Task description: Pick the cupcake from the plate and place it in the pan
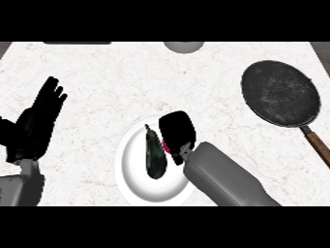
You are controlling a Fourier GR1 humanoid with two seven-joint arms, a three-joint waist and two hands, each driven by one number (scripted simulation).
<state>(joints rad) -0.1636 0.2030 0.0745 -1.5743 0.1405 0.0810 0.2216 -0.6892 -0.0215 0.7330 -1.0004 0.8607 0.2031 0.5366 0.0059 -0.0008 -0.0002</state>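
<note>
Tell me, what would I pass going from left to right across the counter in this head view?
Left robot hand, open and resting with fingers up → white plate → dark pan.

The plate [135, 181] lies left of and before the pan [280, 94], well apart.

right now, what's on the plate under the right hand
A dark shape shows on the plate, and a pink sliver at the right hand's fingers; the right hand covers whatever else lies beneath it.
</note>
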